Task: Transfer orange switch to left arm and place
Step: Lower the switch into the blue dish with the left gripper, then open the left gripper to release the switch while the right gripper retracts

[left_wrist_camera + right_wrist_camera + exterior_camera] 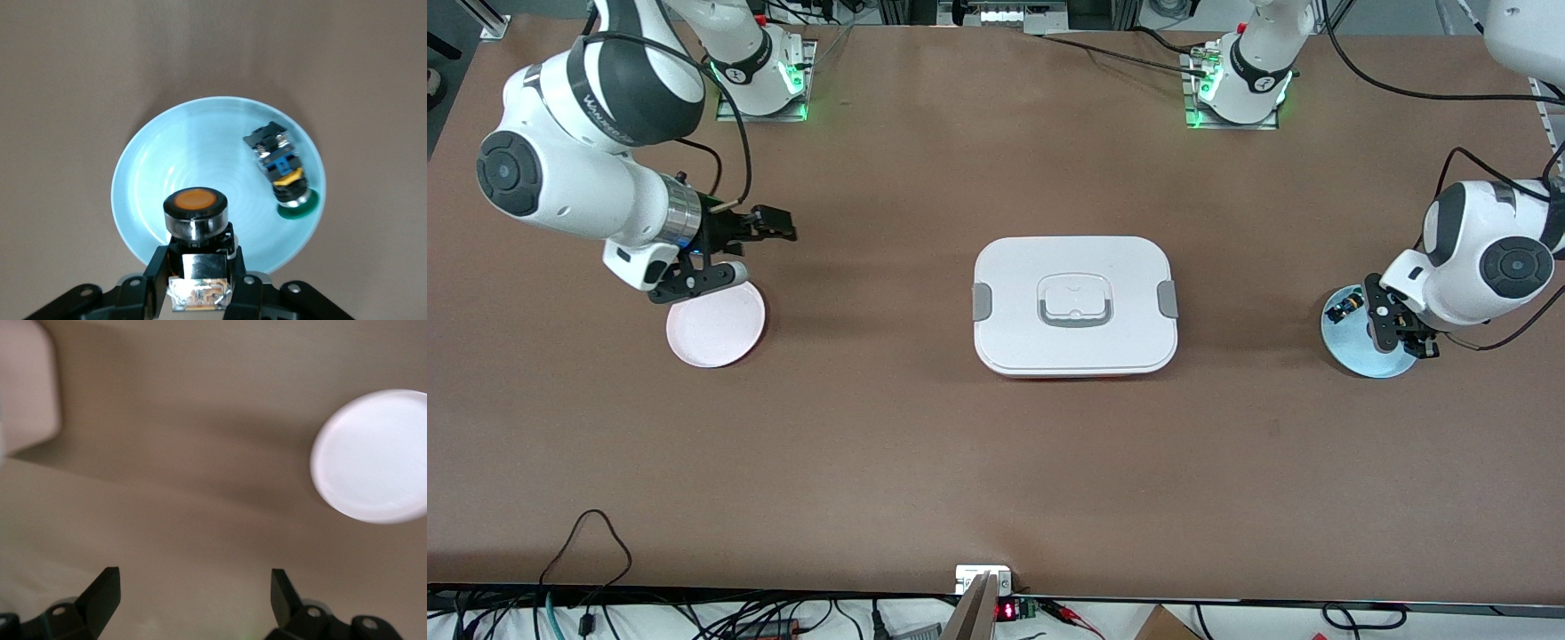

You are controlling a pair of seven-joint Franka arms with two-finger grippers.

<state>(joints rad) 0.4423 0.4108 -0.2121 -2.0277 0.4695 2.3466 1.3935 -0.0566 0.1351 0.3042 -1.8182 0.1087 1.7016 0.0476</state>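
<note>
From the front, the left gripper point(1392, 331) sits over the blue plate point(1352, 356) near the left arm's end of the bench, the white box point(1075, 306) mid-bench between the arms, and the right gripper point(734, 244) moves near the pink plate point(716, 325) at the right arm's end. The left wrist view shows its fingers point(155, 277) clamped on the orange switch point(196, 215), a small, rigid, probably light part, best held by its squarish body since the round cap looks slippery; a green-capped switch point(283, 170) lies beside it on the plate. In the right wrist view the right gripper's fingers point(103, 590) stand wide apart

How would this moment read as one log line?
left claw: shut on orange switch, over blue plate | right claw: open, beside pink plate
</note>
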